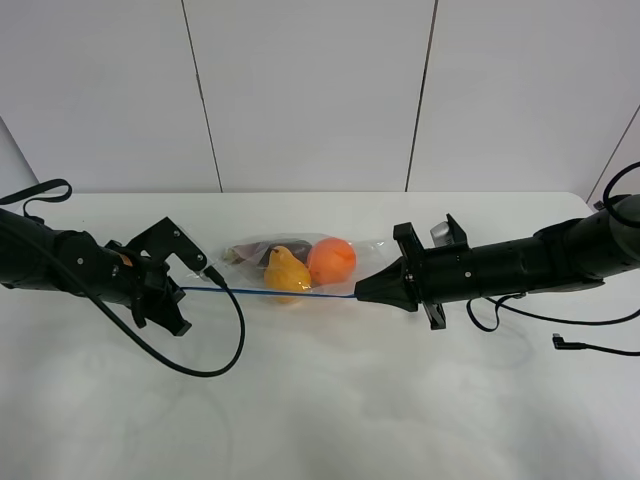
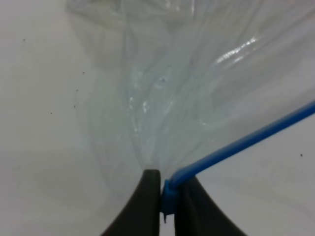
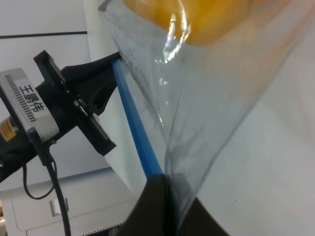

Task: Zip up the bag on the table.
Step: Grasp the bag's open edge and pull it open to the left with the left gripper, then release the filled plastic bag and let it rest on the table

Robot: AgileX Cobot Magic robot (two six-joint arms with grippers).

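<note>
The bag [image 1: 290, 262] lies near the middle of the table [image 1: 320, 420], between the 2 arms. Its blue zip strip [image 1: 270, 293] forms the edge nearest the camera and runs in a straight, taut line from one gripper to the other.

The left gripper [image 2: 167, 196] is closed to a narrow slit. Its 2 black fingers pinch the end of the zip strip together with a gather of clear film. The right gripper [image 3: 165, 196] is closed in the same way on the opposite end of the strip, with the film pulled into folds at the grip. Whether the strip is sealed along its length cannot be told.

Room for movement: the table surface in front of the strip is bare white up to the near edge of the view. A black cable [image 1: 225, 340] loops through the air in front of the left gripper and the left end of the strip. A second cable with a loose connector [image 1: 565, 342] lies under the right arm. Behind the bag, the far table edge meets the white wall panels [image 1: 310, 90].

Contents: 1 orange fruit [image 1: 332, 260] and 1 yellow fruit [image 1: 287, 270] sit side by side and touching. A dark item [image 1: 262, 258] beside the yellow fruit is too unclear to identify.
</note>
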